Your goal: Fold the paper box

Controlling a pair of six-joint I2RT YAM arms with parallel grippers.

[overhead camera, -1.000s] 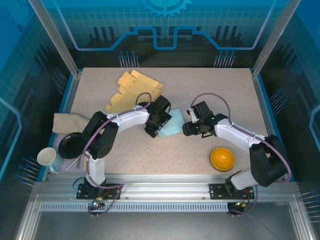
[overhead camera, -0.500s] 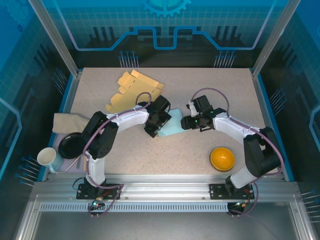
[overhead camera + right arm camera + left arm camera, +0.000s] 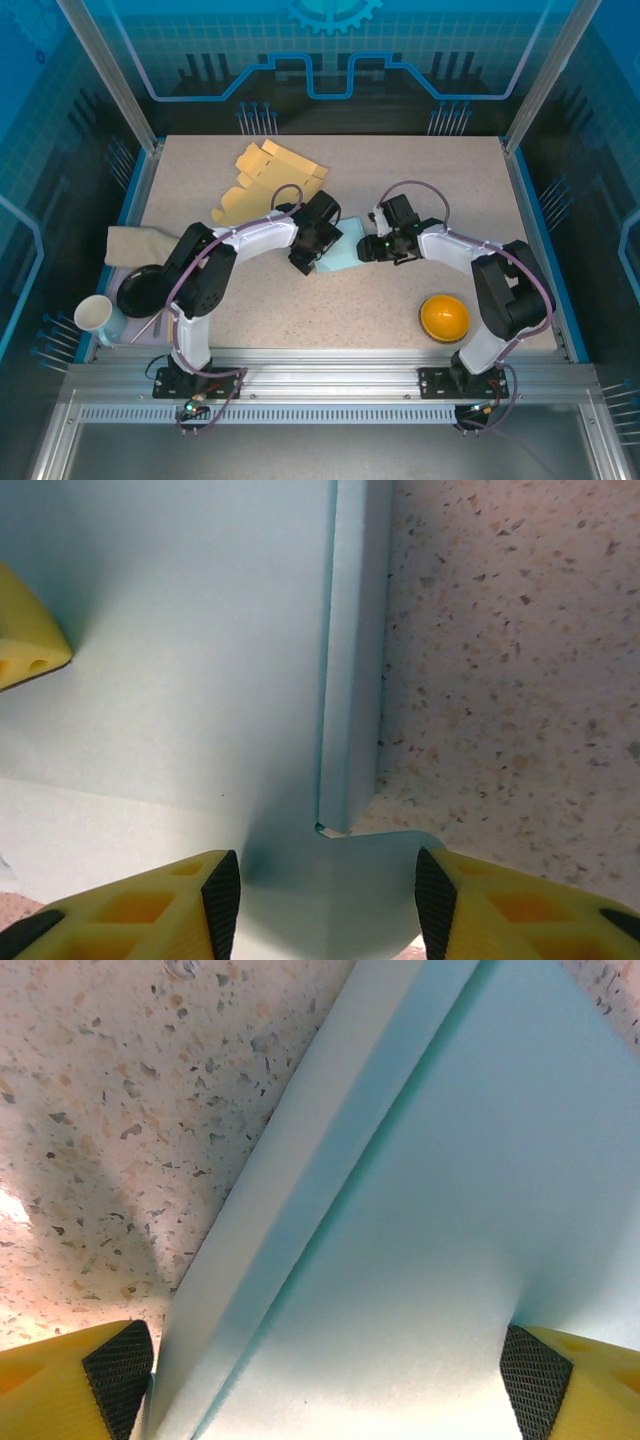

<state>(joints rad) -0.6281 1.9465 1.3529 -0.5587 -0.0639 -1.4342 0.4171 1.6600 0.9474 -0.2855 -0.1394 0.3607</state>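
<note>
Creasing judged underway: paper box (image 3: 343, 252) is straddled mid-frame by left gripper (image 3: 326, 1375), fingers wide apart; bottom tab (image 3: 345, 855) is flanked by right gripper (image 3: 328, 900), fingers parted; pinching is called for.

The speckled table (image 3: 400, 180) is carrying a yellow cardboard cutout (image 3: 265, 178), pale-blue paper box (image 3: 345, 255), orange bowl (image 3: 444, 317), beige cloth (image 3: 135, 245) and black bowl (image 3: 143, 289).

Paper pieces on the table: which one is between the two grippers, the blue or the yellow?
The light blue paper sits between the left gripper and the right gripper. The yellow paper lies apart, toward the far left corner.
</note>
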